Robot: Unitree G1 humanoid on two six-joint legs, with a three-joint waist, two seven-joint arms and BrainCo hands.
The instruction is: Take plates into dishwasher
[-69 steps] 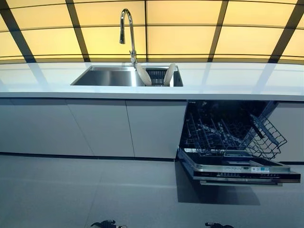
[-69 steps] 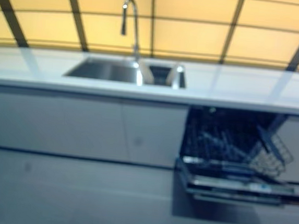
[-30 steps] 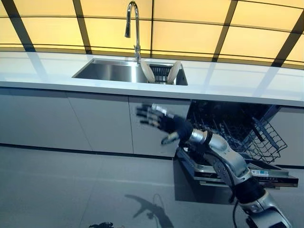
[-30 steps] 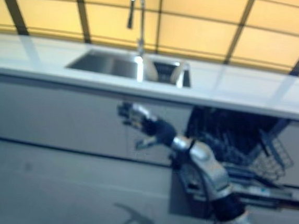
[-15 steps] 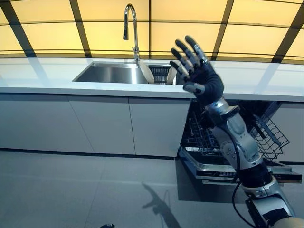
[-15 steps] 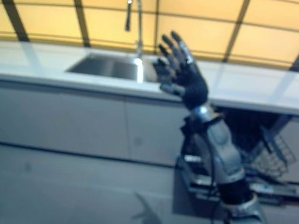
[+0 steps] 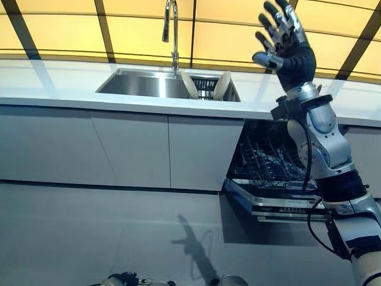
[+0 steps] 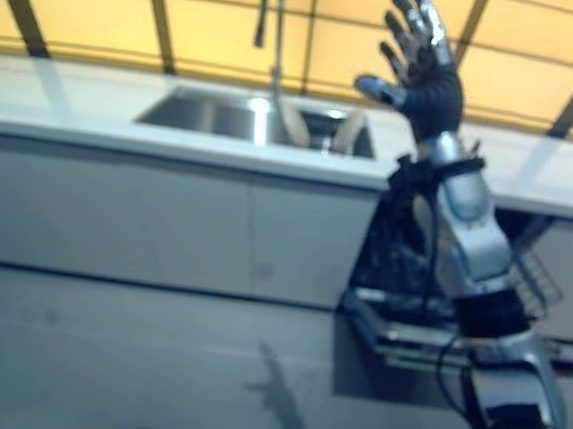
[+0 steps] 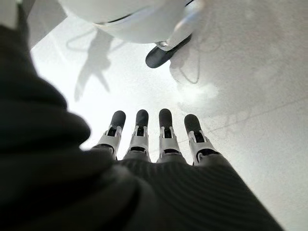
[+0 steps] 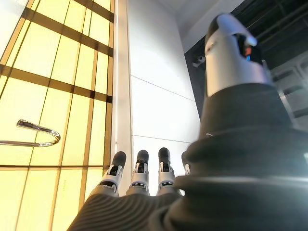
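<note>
Two plates (image 7: pixel 205 85) upright in the sink (image 7: pixel 140 85), well apart from the raised, empty, spread-fingered right hand (image 7: pixel 287 40).

warm yellow light glows from the backlit wall panels (image 7: pixel 137 27) across the top of the head views. the left eye view is crisp; the right eye view is soft and blurred throughout. pale glare lies on the white countertop (image 7: pixel 53 89), and the floor (image 9: pixel 250 96) looks washed out, with faint shadows.
</note>
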